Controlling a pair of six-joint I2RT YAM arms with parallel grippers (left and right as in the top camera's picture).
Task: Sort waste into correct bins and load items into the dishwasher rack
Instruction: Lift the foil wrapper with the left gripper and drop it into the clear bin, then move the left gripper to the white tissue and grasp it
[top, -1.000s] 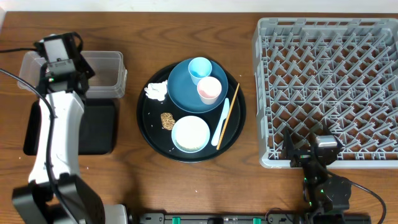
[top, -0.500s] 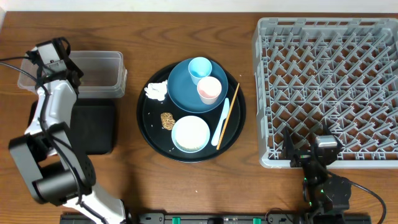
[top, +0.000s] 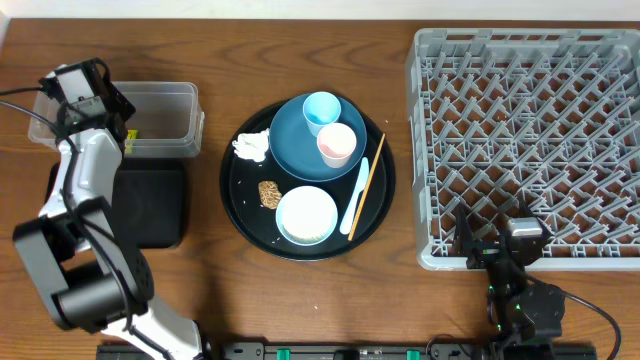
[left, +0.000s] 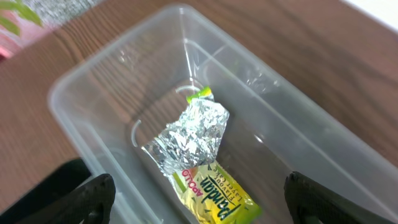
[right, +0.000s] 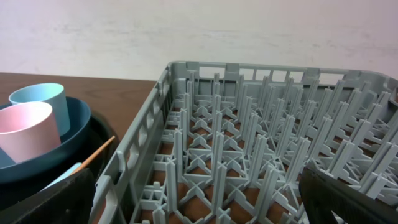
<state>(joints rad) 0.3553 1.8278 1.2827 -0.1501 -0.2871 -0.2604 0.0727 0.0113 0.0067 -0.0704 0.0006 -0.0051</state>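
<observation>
The silvery green-yellow snack wrapper (left: 202, 162) lies loose on the floor of the clear tub (left: 112, 81). My left gripper (left: 199, 200) hangs open above it, touching nothing. From overhead the left gripper (top: 85, 90) is over the left end of the clear tub (top: 170, 112). A crumpled tissue (top: 252, 146) and a brown lump (top: 268, 193) lie on the round black tray (top: 236, 205) with the blue plate (top: 292, 140), pale blue cup (top: 321, 110), pink cup (top: 337, 144), bowl (top: 306, 215), knife (top: 357, 195) and chopstick (top: 370, 180). My right gripper (right: 202, 196) stands open at the grey rack's (top: 530, 130) front edge.
The shallow black rectangular tray (top: 155, 205) lies just in front of the clear tub, partly under my left arm. The rack's upright pegs (right: 249, 137) fill the right wrist view. The round tray sits between the bins and the rack.
My left gripper has swung to the tub's left end and opened. The wrapper has dropped out of it into the clear tub. The right arm has not moved.
</observation>
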